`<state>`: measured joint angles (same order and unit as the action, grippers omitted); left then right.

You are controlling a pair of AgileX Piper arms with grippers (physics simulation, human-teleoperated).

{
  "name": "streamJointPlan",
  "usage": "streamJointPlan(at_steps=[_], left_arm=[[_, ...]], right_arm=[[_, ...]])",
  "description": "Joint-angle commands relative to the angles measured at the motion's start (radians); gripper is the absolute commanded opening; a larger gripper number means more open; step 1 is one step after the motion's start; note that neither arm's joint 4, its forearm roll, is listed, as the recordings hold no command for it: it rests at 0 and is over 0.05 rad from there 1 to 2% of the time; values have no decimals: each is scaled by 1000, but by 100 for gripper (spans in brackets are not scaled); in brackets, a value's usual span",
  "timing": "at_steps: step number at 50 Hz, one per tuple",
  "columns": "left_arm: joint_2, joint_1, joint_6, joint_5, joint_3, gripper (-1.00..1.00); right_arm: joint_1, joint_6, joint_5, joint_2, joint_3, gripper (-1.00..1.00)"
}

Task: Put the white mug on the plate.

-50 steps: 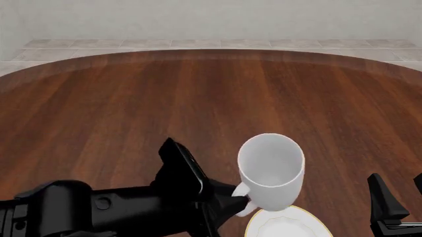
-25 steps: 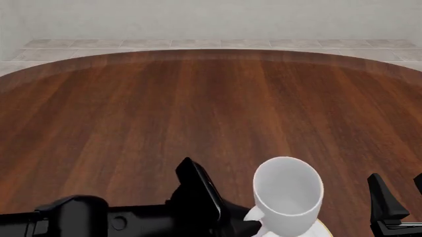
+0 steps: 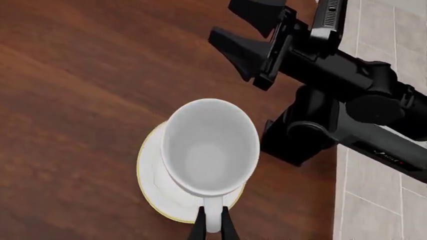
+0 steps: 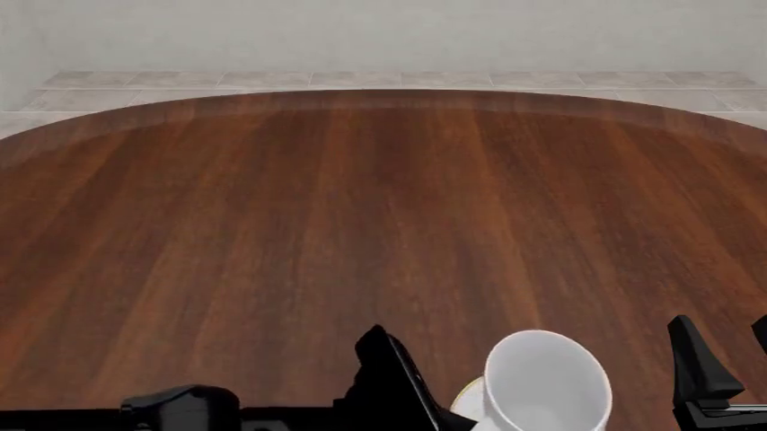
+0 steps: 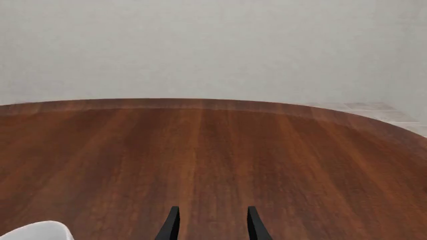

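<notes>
At the desk's [image 4: 359, 224] near edge, the left gripper's [image 3: 212, 226] jaws clamp the white mug's [image 3: 209, 146] handle above the plate [image 3: 155, 187]; the right gripper [image 5: 211, 224] stands open, empty.

Simulated room, rendered, no real furnishing seen. A round dark wood-grain surface [image 4: 359, 206] is set on a beige tiled floor [image 4: 359, 80], backed by a plain pale wall [image 4: 383, 36]. Flat textures and uniform lighting are shown throughout; nothing else marks the place.
</notes>
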<state>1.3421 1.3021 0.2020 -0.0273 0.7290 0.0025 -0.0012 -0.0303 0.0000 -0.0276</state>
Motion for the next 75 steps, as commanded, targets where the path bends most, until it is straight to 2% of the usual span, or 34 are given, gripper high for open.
streamJointPlan(at_steps=[1,50,75], left_arm=[[40,18,22,6,19,-100],[157,53,62,69,22,-100],[181,52,57,84,17,-100]], right_arm=[[-2,0,10,2,6,100],[-2,0,10,2,6,100],[-1,0,10,2,6,100]])
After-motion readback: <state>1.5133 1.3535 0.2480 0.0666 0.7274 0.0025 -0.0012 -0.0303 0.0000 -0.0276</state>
